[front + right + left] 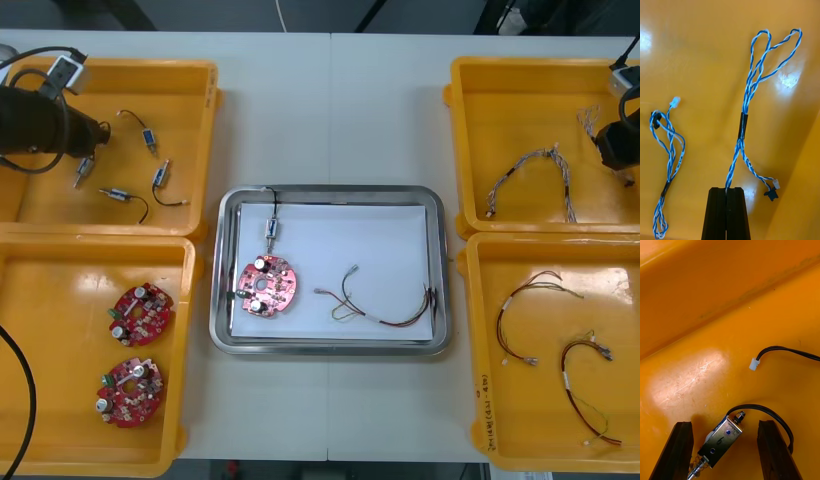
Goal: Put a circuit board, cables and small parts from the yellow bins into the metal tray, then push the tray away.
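Right gripper (727,191) clamps only the end of the blue-white cable (743,125), may slip on lift; left gripper (723,423), open, straddles a skewed metal part (720,442) that could twist out.

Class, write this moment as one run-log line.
left tool: open around small metal part | right tool: shut on twisted blue-white cable
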Robot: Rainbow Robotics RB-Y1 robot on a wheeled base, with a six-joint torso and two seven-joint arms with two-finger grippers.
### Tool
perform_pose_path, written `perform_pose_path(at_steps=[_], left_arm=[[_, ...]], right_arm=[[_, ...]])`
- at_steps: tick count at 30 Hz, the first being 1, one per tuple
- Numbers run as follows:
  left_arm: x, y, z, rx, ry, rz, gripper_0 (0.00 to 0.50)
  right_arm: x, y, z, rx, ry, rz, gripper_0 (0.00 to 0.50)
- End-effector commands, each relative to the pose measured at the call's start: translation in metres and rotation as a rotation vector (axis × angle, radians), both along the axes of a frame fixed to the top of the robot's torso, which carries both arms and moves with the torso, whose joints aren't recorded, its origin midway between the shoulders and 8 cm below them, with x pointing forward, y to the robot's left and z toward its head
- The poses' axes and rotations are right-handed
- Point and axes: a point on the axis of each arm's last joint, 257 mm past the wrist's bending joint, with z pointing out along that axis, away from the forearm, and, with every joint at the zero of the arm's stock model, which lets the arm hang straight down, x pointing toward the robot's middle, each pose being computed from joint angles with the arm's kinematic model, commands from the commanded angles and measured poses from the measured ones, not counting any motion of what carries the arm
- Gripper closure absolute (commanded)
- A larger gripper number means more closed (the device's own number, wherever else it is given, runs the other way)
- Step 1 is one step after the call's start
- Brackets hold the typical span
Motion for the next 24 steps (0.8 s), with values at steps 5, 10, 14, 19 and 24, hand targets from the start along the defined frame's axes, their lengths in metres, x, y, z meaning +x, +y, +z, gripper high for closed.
perform_pose_path(at_steps=[5,10,14,19,24], left_arm=[[0.015,-0.012,0.032,0.01,-0.06,-0.032,0.5],[0.014,-0.002,0.039,0.016,-0.069,-0.022,0.5],[0.013,0.004,0.052,0.043,-0.078,-0.034,0.5],[0.011,0.01,0.069,0.064,-0.086,-0.054,0.5],[0.009,0.014,0.087,0.089,-0.098,-0.074,0.5]], right_arm=[[-0.02,0.001,-0.003,0.014,0.001,0.004,0.5],[-0.027,0.003,-0.003,0.014,-0.002,0.009,0.5],[-0.032,0.003,-0.004,0.03,0.01,0.003,0.5],[-0.035,0.001,-0.008,0.033,0.02,-0.002,0.5],[-0.036,-0.001,-0.008,0.025,0.022,-0.005,0.167]])
